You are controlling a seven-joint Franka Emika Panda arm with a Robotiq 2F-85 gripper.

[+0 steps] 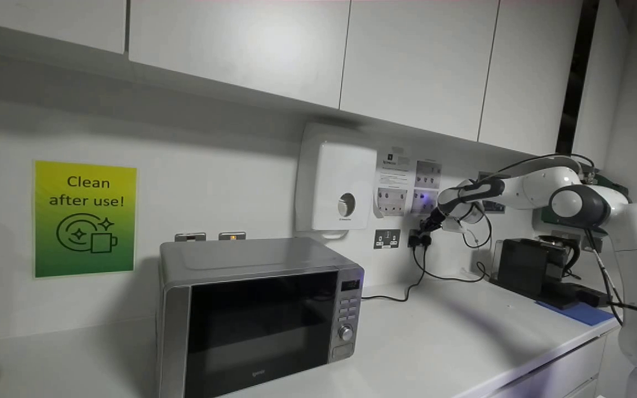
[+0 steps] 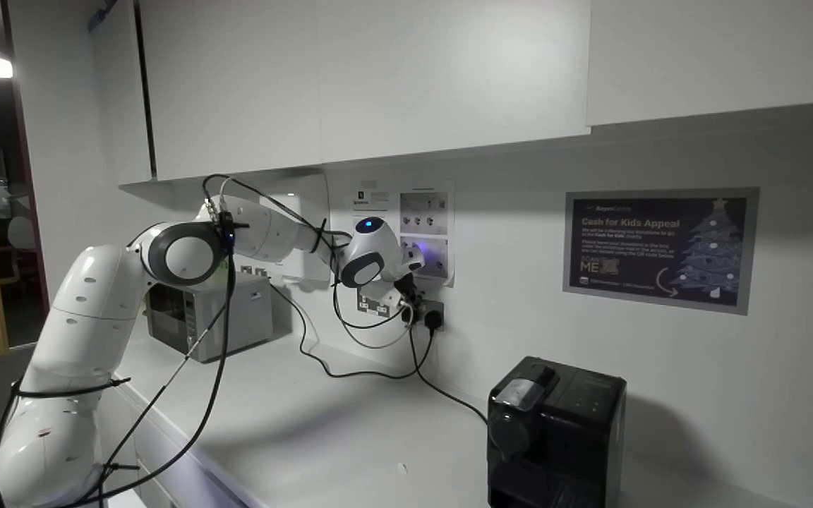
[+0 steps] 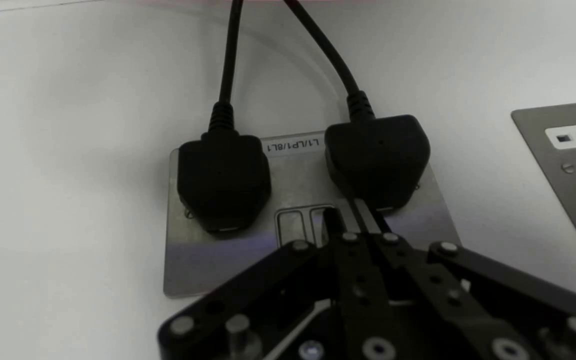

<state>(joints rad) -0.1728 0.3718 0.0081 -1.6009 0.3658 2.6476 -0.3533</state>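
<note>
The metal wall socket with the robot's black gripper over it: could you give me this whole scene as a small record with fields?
Robot: white jointed robot arm, stretched toward the plain white wall
Gripper: black two-fingered gripper, jaws shut
Nearest to it: small silver rocker switches; whether it touches them, I cannot tell
Socket: flat silver metal socket plate
Plugged in: two black angular plugs with black cables
On the white counter: boxy grey microwave; boxy black coffee machine
On the wall: yellow-to-green paper sign, "Clean after use!"
</note>
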